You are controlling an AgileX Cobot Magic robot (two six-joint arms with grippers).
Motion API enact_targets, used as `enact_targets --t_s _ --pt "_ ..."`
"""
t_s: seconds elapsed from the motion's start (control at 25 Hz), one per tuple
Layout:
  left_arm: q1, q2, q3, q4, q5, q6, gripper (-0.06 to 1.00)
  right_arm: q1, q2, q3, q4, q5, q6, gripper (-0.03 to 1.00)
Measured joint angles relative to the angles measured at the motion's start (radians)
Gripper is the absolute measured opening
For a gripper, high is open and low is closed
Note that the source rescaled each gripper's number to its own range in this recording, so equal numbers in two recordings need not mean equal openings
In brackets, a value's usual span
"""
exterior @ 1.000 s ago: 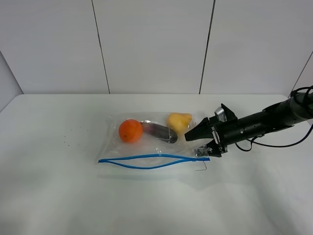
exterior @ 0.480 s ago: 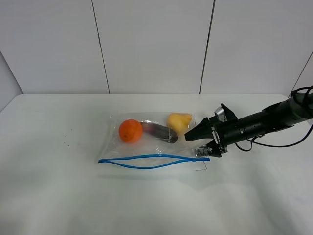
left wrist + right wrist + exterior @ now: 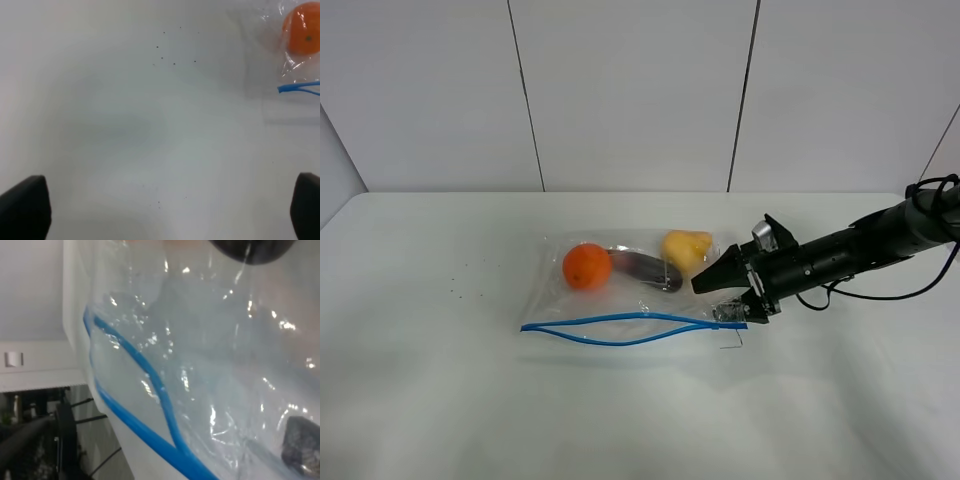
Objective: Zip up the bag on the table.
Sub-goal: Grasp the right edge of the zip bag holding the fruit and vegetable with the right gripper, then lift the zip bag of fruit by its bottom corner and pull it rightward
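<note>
A: Where is the bag (image 3: 620, 300)?
B: Flat, mid-table (image 3: 440, 400). It holds an orange fruit (image 3: 587, 267), a purple fruit (image 3: 647, 270) and a yellow fruit (image 3: 687, 248); its zip strip (image 3: 620, 330) gapes.
A: Grippers?
B: The right gripper (image 3: 713, 301), jaws apart, is at the strip's right end. The left gripper (image 3: 165, 207), jaws apart, is well left of the bag.

Table (image 3: 440, 400): plain matte white, no pattern, with a few small dark specks (image 3: 460, 280) toward its left edge. Bag (image 3: 620, 300): clear, colourless plastic with white glints on its creases; zip strip (image 3: 610, 325) bright blue, a thin double line along the bag's side nearest the front edge. Contents seen through the plastic: one orange fruit (image 3: 587, 267), one dark purple fruit (image 3: 645, 270), one yellow fruit (image 3: 686, 248). Right gripper (image 3: 712, 300): black, with a small silver-grey part on its upper side. Left gripper (image 3: 162, 212): black fingertips (image 3: 24, 207). Wall panels (image 3: 630, 90): off-white, divided by thin dark seams.
</note>
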Motion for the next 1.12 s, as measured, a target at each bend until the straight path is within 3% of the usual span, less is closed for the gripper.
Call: enact_targets --t_s 0.4,0.48,0.72,0.92,1.0,1.12 --pt "0.0 0.0 0.0 0.0 0.0 0.0 1.0 0.017 0.0 0.0 -0.021 -0.006 0.0 0.99" --pt "0.0 0.0 0.0 0.0 0.0 0.0 1.0 0.017 0.0 0.0 -0.022 -0.006 0.0 0.9" --pt "0.0 0.0 0.0 0.0 0.0 0.0 1.0 0.014 0.0 0.0 -0.024 -0.007 0.001 0.42" --pt "0.0 0.0 0.0 0.0 0.0 0.0 1.0 0.008 0.0 0.0 -0.024 -0.011 0.001 0.1" --pt "0.0 0.0 0.0 0.0 0.0 0.0 1.0 0.008 0.0 0.0 -0.024 -0.024 0.001 0.01" --pt "0.0 0.0 0.0 0.0 0.0 0.0 1.0 0.008 0.0 0.0 -0.026 -0.031 0.001 0.0"
